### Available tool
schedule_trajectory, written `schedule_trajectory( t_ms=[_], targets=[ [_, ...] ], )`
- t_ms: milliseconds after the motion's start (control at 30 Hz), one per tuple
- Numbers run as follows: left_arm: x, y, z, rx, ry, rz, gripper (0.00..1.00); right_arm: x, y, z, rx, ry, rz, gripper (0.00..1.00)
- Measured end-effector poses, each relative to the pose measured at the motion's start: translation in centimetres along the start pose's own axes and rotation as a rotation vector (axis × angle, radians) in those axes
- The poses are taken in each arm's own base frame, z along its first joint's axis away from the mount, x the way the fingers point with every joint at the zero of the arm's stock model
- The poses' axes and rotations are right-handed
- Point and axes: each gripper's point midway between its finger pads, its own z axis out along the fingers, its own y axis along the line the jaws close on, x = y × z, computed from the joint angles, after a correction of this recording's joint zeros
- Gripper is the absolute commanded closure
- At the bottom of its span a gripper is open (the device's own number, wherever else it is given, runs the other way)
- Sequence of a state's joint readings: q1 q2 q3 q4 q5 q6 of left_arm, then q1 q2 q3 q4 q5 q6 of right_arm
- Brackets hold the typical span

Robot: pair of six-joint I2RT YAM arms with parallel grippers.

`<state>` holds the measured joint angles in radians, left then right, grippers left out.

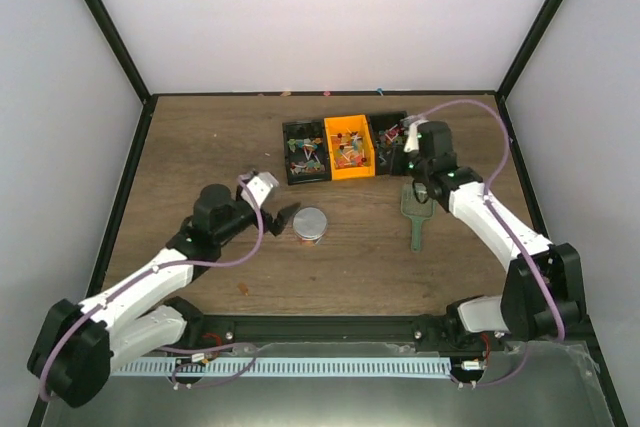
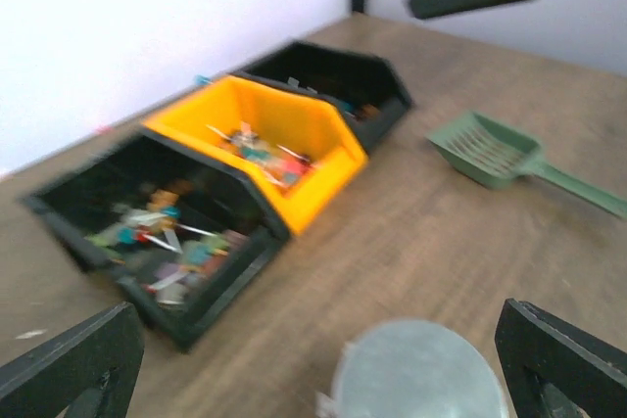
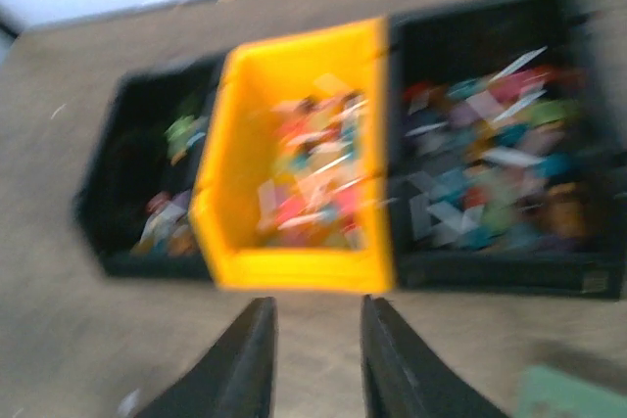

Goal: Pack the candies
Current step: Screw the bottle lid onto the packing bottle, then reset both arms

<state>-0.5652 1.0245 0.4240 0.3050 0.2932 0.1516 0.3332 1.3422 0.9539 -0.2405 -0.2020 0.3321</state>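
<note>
The candies lie in three bins at the back: a left black bin (image 1: 305,152), an orange bin (image 1: 350,147) and a right black bin (image 1: 390,142). They show as mixed-colour wrappers in the right wrist view (image 3: 313,178) and the left wrist view (image 2: 260,154). A small round jar with a silver lid (image 1: 310,224) stands in front of the bins. My left gripper (image 1: 285,217) is open and empty, with the jar (image 2: 421,374) just ahead between its wide-spread jaws (image 2: 318,374). My right gripper (image 1: 412,169) hovers in front of the orange bin (image 3: 294,266), slightly open and empty (image 3: 315,359).
A green scoop (image 1: 415,212) lies flat on the wooden table to the right of the jar, its handle toward the near edge; it also shows in the left wrist view (image 2: 490,149). Black frame posts and white walls enclose the table.
</note>
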Motion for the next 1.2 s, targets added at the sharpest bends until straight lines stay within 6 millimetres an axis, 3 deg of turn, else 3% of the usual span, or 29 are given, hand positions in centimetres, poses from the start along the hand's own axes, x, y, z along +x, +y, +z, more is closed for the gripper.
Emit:
schedule_trajectory(
  t_ms=[33,100,167,300,400,467,600,667,800,933,1033,1100,1200],
  targets=[
    [-1.1,1.0,-0.4,-0.043,-0.013,-0.005,0.00,-1.1,-1.4,-0.2,0.045,-0.042,-0.005,0.64],
    [-2.7,3.1,-1.1,-0.129,-0.031,-0.021,0.00,-2.7,-4.6,-0.6,0.133,-0.120,-0.014,0.41],
    [-3.3,5.7,-1.9,-0.222,-0.035,-0.037,0.00,-3.3,-8.9,-1.2,0.232,-0.197,-0.015,0.31],
    [-2.1,11.1,-4.0,-0.423,-0.007,-0.096,0.00,-0.5,-14.9,-1.7,0.380,-0.284,0.015,0.21],
    [-0.9,14.4,-5.9,-0.561,-0.004,-0.119,0.00,2.4,-16.8,-1.5,0.441,-0.328,0.013,0.17],
    [0.3,15.9,-7.0,-0.641,-0.008,-0.127,0.00,3.1,-17.6,-1.3,0.472,-0.342,-0.001,0.14],
    [3.7,18.3,-9.2,-0.773,-0.023,-0.193,0.00,0.2,-17.9,-2.0,0.500,-0.472,-0.041,0.11],
    [5.8,19.7,-10.4,-0.840,-0.013,-0.245,0.00,-1.0,-17.8,-2.7,0.508,-0.525,-0.057,0.03],
    [8.0,21.8,-10.8,-0.902,-0.007,-0.294,0.00,-2.0,-17.8,-3.9,0.511,-0.591,-0.066,0.00],
    [9.3,23.4,-10.1,-0.917,-0.023,-0.313,0.00,-1.9,-18.2,-4.4,0.512,-0.598,-0.062,0.00],
    [10.7,25.0,-9.4,-0.930,-0.002,-0.337,0.00,-0.3,-18.5,-4.5,0.515,-0.596,-0.061,0.00],
    [11.0,25.8,-9.1,-0.930,-0.003,-0.342,0.00,1.0,-18.8,-4.3,0.522,-0.575,-0.055,0.00],
    [10.4,26.2,-8.6,-0.904,-0.025,-0.331,0.00,1.5,-19.2,-3.8,0.520,-0.564,-0.053,0.00]
  ],
)
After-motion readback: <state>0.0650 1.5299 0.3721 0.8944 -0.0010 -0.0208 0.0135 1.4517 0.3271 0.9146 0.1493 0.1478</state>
